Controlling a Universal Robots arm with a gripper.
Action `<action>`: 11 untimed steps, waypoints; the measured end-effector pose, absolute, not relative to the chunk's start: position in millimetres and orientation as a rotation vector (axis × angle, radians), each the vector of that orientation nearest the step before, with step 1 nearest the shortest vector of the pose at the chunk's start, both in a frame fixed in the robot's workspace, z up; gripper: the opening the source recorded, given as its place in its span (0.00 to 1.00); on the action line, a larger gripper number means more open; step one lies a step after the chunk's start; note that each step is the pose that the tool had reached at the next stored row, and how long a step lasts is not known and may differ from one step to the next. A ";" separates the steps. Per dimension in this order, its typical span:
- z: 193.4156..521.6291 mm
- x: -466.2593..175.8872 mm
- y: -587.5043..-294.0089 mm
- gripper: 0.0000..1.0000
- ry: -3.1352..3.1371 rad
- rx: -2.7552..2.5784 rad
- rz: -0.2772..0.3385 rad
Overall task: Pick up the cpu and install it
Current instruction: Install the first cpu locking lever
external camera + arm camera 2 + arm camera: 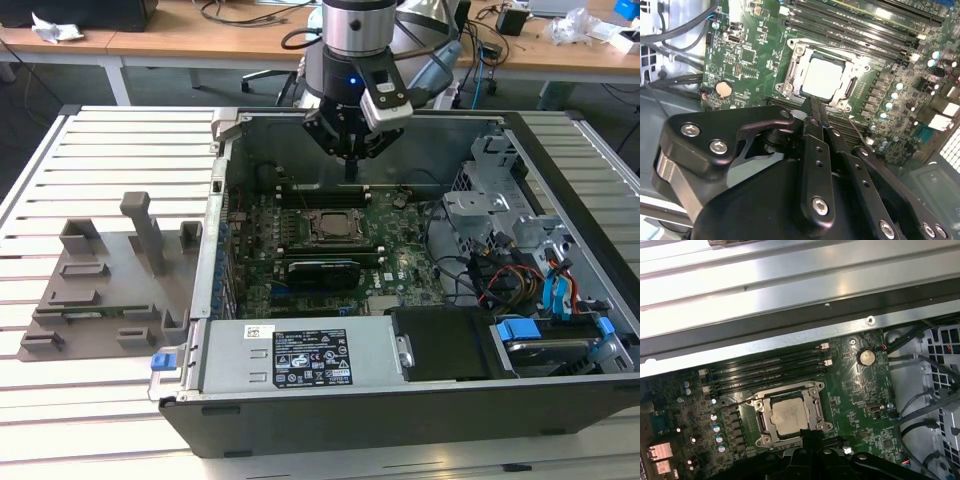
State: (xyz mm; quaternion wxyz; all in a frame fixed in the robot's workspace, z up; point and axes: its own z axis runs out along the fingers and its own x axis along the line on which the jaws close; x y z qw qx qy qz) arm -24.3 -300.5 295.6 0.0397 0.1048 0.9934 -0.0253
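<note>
On the slatted metal table (110, 150) we see an open computer case (560, 400) lying flat, with a grey plastic fixture (110, 280) beside it toward the exterior view's left. Inside the case, the green motherboard (400, 265) fills the middle, and drive bays with blue and red cables (555, 290) sit toward the exterior view's right. Above the board hangs the arm, its gripper (350, 168) poised over the rear part of the case, clear of the board. We see the two black fingers (812, 125) pressed together with nothing between them in the second wrist view. Near the board's centre sits the socket frame (762, 427), and the cpu (788, 417) lies flat inside it, its pale silvery top facing up; we find it again in the second wrist view (822, 79) and in the exterior view (333, 226). A round coin cell (866, 357) sits near the board's edge, well apart from the socket.
</note>
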 end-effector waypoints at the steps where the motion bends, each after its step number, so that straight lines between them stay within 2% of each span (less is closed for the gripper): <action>1: 295.6 -24.3 -300.5 0.11 3.045 0.308 -0.077; 11: 295.6 -24.3 -300.4 0.11 3.055 0.152 -0.071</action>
